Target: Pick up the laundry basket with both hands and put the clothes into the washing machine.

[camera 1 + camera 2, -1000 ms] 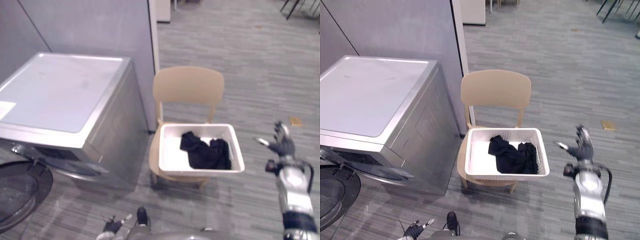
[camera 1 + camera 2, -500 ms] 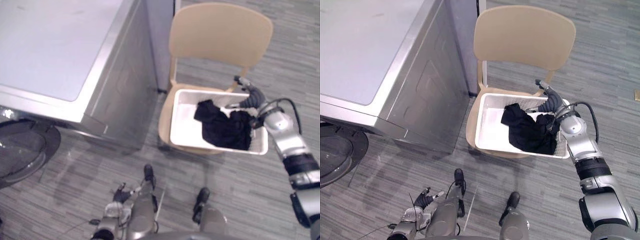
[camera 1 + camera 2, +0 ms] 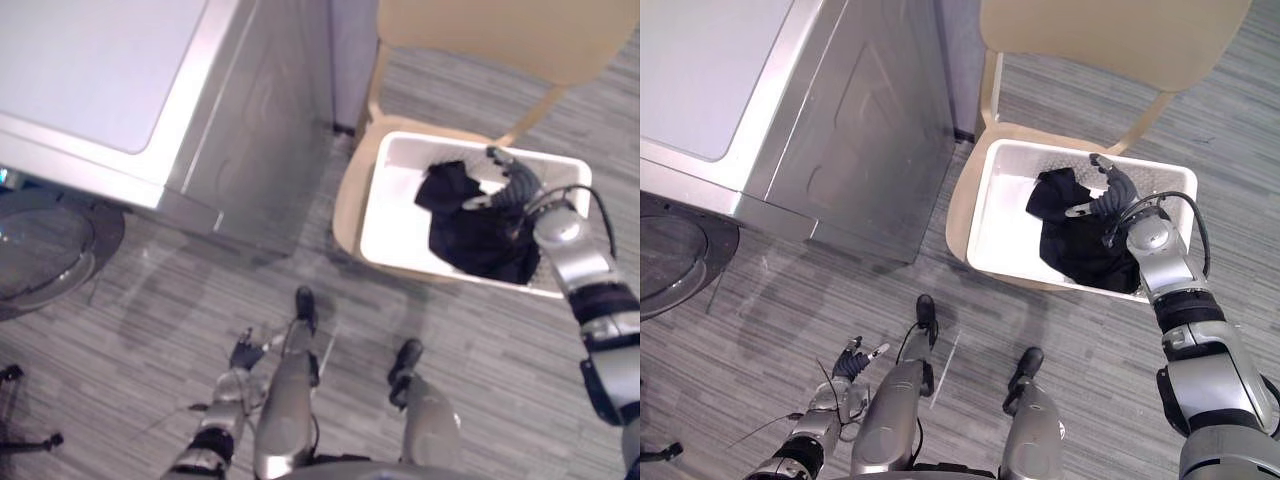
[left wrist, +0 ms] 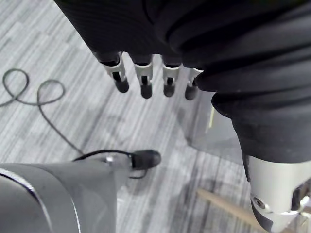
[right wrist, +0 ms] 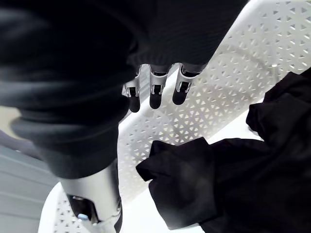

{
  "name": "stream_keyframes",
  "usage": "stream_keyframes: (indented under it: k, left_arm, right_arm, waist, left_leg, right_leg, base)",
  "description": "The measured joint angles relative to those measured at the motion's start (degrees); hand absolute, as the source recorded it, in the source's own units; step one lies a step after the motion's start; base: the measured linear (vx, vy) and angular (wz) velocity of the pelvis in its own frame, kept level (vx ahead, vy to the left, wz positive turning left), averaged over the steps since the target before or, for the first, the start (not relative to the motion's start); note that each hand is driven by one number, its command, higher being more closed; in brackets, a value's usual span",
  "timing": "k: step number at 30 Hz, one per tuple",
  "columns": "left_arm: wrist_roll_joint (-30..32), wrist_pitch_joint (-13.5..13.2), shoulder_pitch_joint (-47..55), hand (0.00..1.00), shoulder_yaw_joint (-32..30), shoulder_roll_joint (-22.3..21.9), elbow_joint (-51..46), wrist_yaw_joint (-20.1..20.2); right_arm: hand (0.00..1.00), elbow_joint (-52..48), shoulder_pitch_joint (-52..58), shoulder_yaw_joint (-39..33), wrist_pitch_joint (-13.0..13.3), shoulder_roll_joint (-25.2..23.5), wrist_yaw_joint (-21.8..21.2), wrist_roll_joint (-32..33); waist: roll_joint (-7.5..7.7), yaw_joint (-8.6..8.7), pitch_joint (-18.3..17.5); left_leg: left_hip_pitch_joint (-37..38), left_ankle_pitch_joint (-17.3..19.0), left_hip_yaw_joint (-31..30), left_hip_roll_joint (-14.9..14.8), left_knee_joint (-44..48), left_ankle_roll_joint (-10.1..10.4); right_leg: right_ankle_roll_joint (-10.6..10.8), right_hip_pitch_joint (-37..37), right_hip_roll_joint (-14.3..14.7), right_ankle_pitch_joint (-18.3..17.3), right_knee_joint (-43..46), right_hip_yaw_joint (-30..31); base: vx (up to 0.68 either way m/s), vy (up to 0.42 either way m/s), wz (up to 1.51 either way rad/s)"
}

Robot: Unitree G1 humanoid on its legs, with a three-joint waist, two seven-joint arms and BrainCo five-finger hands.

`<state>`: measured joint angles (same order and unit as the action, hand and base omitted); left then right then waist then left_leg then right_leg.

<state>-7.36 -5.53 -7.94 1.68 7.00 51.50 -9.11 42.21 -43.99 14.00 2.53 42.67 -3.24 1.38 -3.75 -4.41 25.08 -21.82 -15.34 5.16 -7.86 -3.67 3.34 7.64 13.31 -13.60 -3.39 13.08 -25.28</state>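
Right arm (image 3: 1162,262) is done in silver-grey, broken by black bands. Right hand (image 3: 1114,192) and left hand (image 3: 852,360) are capped with dark ribbed covers, silver fingers (image 5: 154,94) tipped dark.

basket (image 3: 1002,215): white plastic, smooth, lattice-pierced walls
clothes (image 3: 1075,250): black cloth, matt, crumpled
chair (image 3: 1110,25): tan, smooth, faint sheen
washer (image 3: 855,140): grey metal, satin
door (image 3: 670,265), at 9 o'clock: dark glossy glass
floor (image 3: 760,330): grey, matt, streaked
right hand (image 3: 1115,192): silver metal fingers, ribbed dark cover

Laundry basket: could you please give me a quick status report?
Right hand open, over the black clothes in the laundry basket. Left hand open, low, away from it. Basket sits on chair, unlifted.
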Motion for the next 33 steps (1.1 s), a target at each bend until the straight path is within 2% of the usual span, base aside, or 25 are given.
stream_keyframes:
  k: [6,11,15,18,20,25,32,33]
  left_arm:
    - [-3.0,-0.1,-0.6,0.00,0.0,-0.2,-0.4,-1.3]
    - [-12.3,-0.8,-1.0,0.00,-0.1,-2.3,-0.5,-2.6]
    - [-12.2,-1.1,-1.2,0.00,-0.1,-3.6,-2.1,-3.3]
    - [-12.2,-1.3,-2.2,0.00,-0.2,-3.8,-2.9,-3.6]
    - [-12.6,-1.3,-2.3,0.00,-0.7,-4.4,-4.1,-3.6]
    - [-19.4,-1.6,-2.4,0.00,-2.2,-6.0,-7.6,-3.5]
    - [-21.2,-2.3,-3.7,0.00,-2.2,-6.9,-11.8,-3.5]
    - [-21.2,-2.3,-4.1,0.00,-2.2,-6.9,-12.2,-3.6]
  right_arm:
    - [0.00,7.2,-1.0,-4.3,-1.7,-1.1,3.9,-1.0]
    - [0.00,10.0,-1.2,-7.7,-3.0,-4.5,7.0,-1.0]
    - [0.00,11.6,-1.2,-10.1,-3.0,-6.2,8.3,-1.0]
    - [0.00,12.1,-1.3,-11.2,-3.0,-6.4,8.5,-1.0]
    - [0.00,13.2,-2.2,-11.4,-3.1,-6.3,9.0,-1.6]
    - [0.00,13.2,-6.1,-11.1,-3.3,-6.1,9.5,-2.7]
    - [0.00,13.2,-9.7,-7.0,-4.1,-5.1,10.7,-5.1]
    - [1.00,13.2,-10.4,-6.0,-4.1,-4.8,10.8,-5.6]
  waist:
    - [-0.59,-1.25,0.7]
    - [-0.64,-1.33,1.0]
    - [-0.64,-1.33,1.0]
    - [-0.64,-2.19,1.0]
    - [-0.63,-2.74,1.0]
    - [-0.65,-2.71,1.0]
    - [-0.66,-2.82,1.0]
    - [-0.66,-2.85,1.0]
  left_leg:
    - [-2.6,0.0,-0.2,0.1,0.2,0.0]
    - [-4.3,-0.2,-0.2,0.5,0.4,-0.2]
    - [-5.5,-0.2,-0.3,1.1,0.6,-0.2]
    - [-7.2,-0.4,-0.2,1.1,0.7,-0.3]
    - [-8.2,-0.5,-0.2,1.1,0.7,-0.2]
    - [-11.2,-0.9,-0.3,1.4,0.6,0.1]
    - [-14.6,-1.3,-1.6,2.0,1.1,-0.4]
    - [-15.2,-1.3,-1.8,2.0,1.4,-0.3]
  right_leg:
    - [0.1,3.2,-0.6,-0.9,2.4,0.2]
    - [0.0,5.6,-1.5,-1.5,4.4,0.3]
    - [0.2,7.2,-2.5,-2.3,6.0,0.3]
    - [0.1,9.5,-2.8,-2.8,7.5,0.4]
    - [-0.2,11.1,-3.3,-3.4,8.9,0.3]
    - [-0.1,14.3,-4.1,-4.4,10.9,-0.1]
    - [-0.2,16.6,-5.2,-4.8,11.9,-2.0]
    - [-0.2,16.9,-5.2,-4.8,11.9,-2.3]
  base:
    - [-0.05,-0.012,0.01]
    - [-0.01,-0.018,0.01]
    - [0.01,-0.021,0.04]
    - [0.00,-0.026,-0.01]
    - [0.00,-0.048,0.01]
    - [0.01,-0.017,0.05]
    - [0.04,0.006,0.11]
    - [0.03,0.024,0.09]
